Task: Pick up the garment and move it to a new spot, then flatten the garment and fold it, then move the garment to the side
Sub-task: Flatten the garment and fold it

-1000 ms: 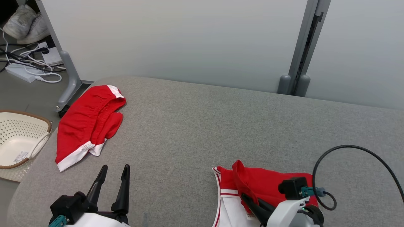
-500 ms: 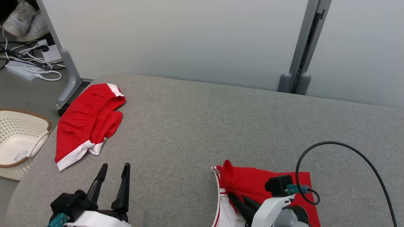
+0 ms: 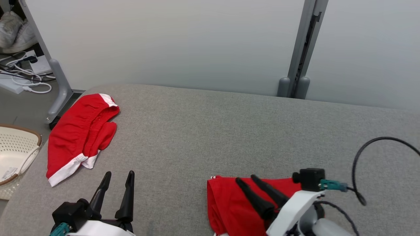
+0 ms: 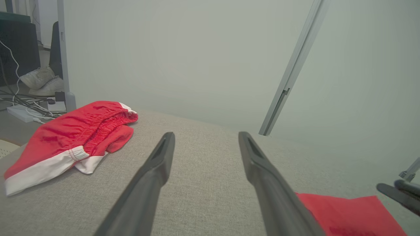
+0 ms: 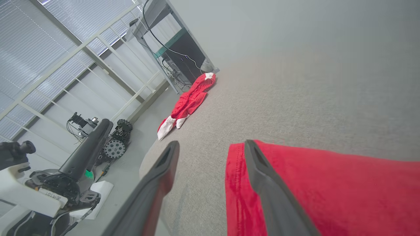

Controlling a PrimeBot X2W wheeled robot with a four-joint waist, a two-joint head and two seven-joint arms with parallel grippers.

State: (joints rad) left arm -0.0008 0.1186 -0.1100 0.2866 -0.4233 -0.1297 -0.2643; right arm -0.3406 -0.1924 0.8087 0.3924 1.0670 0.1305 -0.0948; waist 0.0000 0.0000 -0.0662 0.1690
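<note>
Jaws of the right gripper [image 3: 245, 178] stand spread and hold nothing, where a second ago they pinched a raised fold of the red garment [image 3: 226, 203]. That garment now lies flat at the near edge of the table [image 3: 210, 131], right of centre, showing almost all red. The right fingers reach over it, pointing up and left. The left gripper [image 3: 119, 172] is parted and empty as before, low on the left. A pair of red shorts [image 3: 78, 134] lies at the far left corner, well apart, near a pale basket [image 3: 19, 144].
</note>
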